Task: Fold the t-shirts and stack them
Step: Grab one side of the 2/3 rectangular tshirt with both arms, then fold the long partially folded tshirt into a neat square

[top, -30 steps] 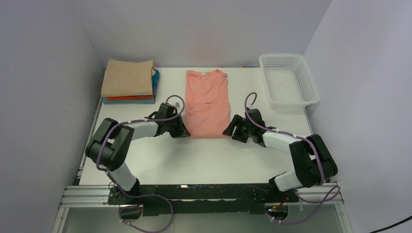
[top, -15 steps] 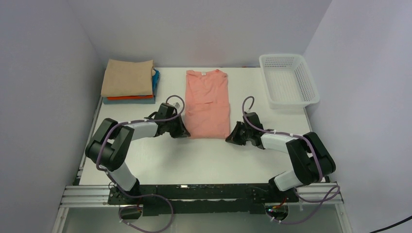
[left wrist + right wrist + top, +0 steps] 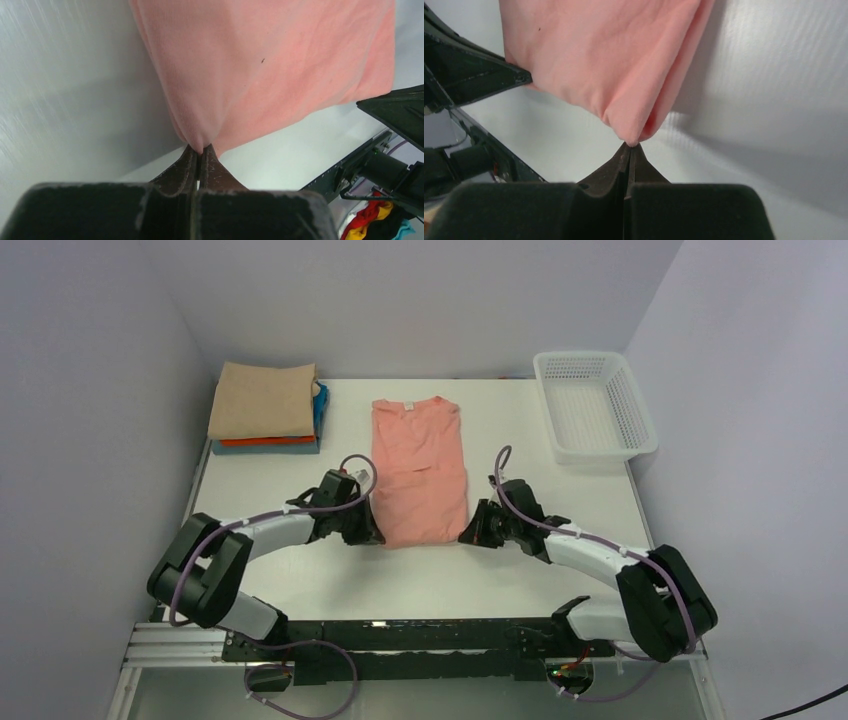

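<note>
A salmon-pink t-shirt, folded into a long strip with its white neck label at the far end, lies on the middle of the table. My left gripper is shut on its near left corner. Shut on the near right corner is my right gripper. The hem between them is pulled taut just above the table. A stack of folded t-shirts, tan on top of orange-red and blue, sits at the far left.
A white mesh basket stands at the far right corner. White walls close in the table on the left, back and right. The black frame rail runs along the near edge.
The right gripper moved to the shirt's near right corner and shut on it. Both grippers then pulled the shirt toward the near edge and slightly left.
</note>
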`<state>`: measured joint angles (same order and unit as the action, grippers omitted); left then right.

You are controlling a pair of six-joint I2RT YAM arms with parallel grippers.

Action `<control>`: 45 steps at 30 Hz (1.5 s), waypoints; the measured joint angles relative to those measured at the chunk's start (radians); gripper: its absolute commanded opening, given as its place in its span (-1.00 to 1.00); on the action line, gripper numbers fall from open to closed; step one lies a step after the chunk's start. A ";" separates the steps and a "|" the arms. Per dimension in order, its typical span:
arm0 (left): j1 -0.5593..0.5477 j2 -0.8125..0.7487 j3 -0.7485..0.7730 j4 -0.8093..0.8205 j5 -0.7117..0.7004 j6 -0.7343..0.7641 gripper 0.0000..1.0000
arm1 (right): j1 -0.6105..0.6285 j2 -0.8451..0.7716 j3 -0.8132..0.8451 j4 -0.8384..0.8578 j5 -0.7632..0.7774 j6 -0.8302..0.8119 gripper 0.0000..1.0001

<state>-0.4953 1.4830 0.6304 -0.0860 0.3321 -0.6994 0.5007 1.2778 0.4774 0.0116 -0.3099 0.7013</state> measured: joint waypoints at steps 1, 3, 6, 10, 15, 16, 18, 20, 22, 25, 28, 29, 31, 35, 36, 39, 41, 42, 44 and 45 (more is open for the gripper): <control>-0.004 -0.011 -0.005 -0.009 0.002 0.000 -1.00 | 0.012 -0.010 0.000 -0.010 -0.001 -0.008 -1.00; -0.012 -0.055 -0.017 -0.035 0.003 0.000 -1.00 | 0.040 -0.039 0.000 -0.038 -0.004 -0.025 -1.00; -0.026 -0.155 -0.032 -0.093 0.007 0.000 -1.00 | 0.066 -0.129 -0.004 -0.087 -0.023 -0.043 -1.00; -0.042 -0.316 -0.055 -0.178 0.042 0.006 -1.00 | 0.082 -0.310 -0.027 -0.138 -0.066 -0.051 -1.00; -0.071 -0.474 -0.060 -0.303 0.099 0.007 -1.00 | 0.133 -0.488 -0.053 -0.174 -0.125 -0.049 -1.00; -0.074 -0.497 -0.059 -0.317 0.104 0.007 -1.00 | 0.138 -0.508 -0.054 -0.177 -0.127 -0.047 -1.00; -0.074 -0.541 -0.046 -0.349 0.110 0.006 -1.00 | 0.140 -0.538 -0.053 -0.177 -0.115 -0.045 -1.00; -0.074 -0.550 -0.028 -0.357 0.106 0.006 -1.00 | 0.140 -0.540 -0.043 -0.179 -0.085 -0.047 -1.00; -0.070 -0.542 0.012 -0.369 0.090 0.007 -1.00 | 0.140 -0.522 -0.021 -0.179 -0.044 -0.054 -1.00; -0.030 -0.496 0.089 -0.368 0.079 0.008 -1.00 | 0.136 -0.468 0.040 -0.175 0.030 -0.069 -1.00; 0.026 -0.427 0.160 -0.337 0.063 0.008 -1.00 | 0.122 -0.399 0.099 -0.134 0.091 -0.078 -1.00; 0.041 -0.402 0.183 -0.327 0.060 0.009 -1.00 | 0.113 -0.374 0.116 -0.116 0.107 -0.081 -1.00; 0.069 -0.351 0.228 -0.310 0.052 0.012 -1.00 | 0.090 -0.327 0.147 -0.080 0.132 -0.082 -1.00; 0.118 -0.232 0.327 -0.273 0.061 0.032 -1.00 | 0.038 -0.235 0.209 -0.025 0.149 -0.087 -1.00; 0.128 -0.205 0.346 -0.262 0.066 0.034 -1.00 | 0.024 -0.215 0.223 -0.010 0.148 -0.089 -1.00; 0.161 -0.113 0.409 -0.240 0.093 0.045 -1.00 | -0.018 -0.164 0.261 0.013 0.145 -0.098 -1.00; 0.178 -0.061 0.450 -0.232 0.105 0.053 -1.00 | -0.042 -0.125 0.293 0.024 0.143 -0.106 -1.00; 0.187 -0.039 0.469 -0.227 0.111 0.055 -1.00 | -0.053 -0.102 0.312 0.031 0.137 -0.109 -1.00; 0.201 -0.004 0.499 -0.216 0.119 0.061 -1.00 | -0.073 -0.058 0.344 0.045 0.125 -0.116 -1.00; 0.207 0.009 0.512 -0.215 0.120 0.062 -1.00 | -0.082 -0.035 0.360 0.051 0.117 -0.119 -1.00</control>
<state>-0.2882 1.4921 1.1427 -0.3008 0.4519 -0.6373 0.4183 1.2430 0.8375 0.0631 -0.1928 0.5823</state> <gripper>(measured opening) 0.022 0.007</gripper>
